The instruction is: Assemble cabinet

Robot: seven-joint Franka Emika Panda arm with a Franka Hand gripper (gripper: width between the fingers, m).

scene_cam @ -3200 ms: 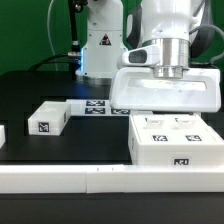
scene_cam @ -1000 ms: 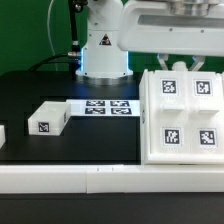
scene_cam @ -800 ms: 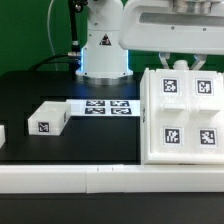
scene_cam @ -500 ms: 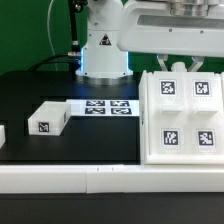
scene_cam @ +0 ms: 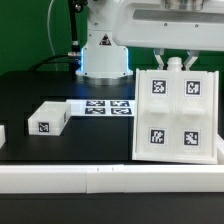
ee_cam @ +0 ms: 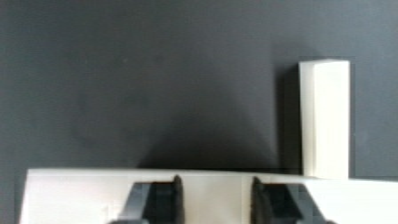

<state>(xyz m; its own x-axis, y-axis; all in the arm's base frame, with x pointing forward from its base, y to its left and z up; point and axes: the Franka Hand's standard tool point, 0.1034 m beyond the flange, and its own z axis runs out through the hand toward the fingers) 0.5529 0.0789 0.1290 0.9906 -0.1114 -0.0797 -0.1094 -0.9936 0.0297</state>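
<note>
Holding the cabinet (scene_cam: 175,115) on its edge is the step in hand, as far as these views allow a judgement. The cabinet stands toward 3 o'clock in the exterior view. Its tagged face is turned to the camera and leans slightly off vertical, and its lower edge is close to the table (scene_cam: 40,90).

Procedure for this step:
- Move slowly. The grip is on one small round knob at the 12 o'clock edge, so the large body can swing about it.
- Bring the lower edge flat onto the table before easing the grip. A tilted release is likely to tip the cabinet.
- Keep clear of the marker board (scene_cam: 105,107) and the small block (scene_cam: 47,118), which lie toward 9 o'clock of the cabinet and apart from it.

Hand state: the gripper (scene_cam: 175,63) sits over the cabinet's upper edge. In the wrist view the fingers (ee_cam: 157,200) are set narrowly, with a pale round knob between them. This reads as a clamp on the cabinet, although exact pad contact is not visible. A white bar (ee_cam: 326,115) shows beyond the fingers; whether it belongs to the cabinet cannot be told.
</note>
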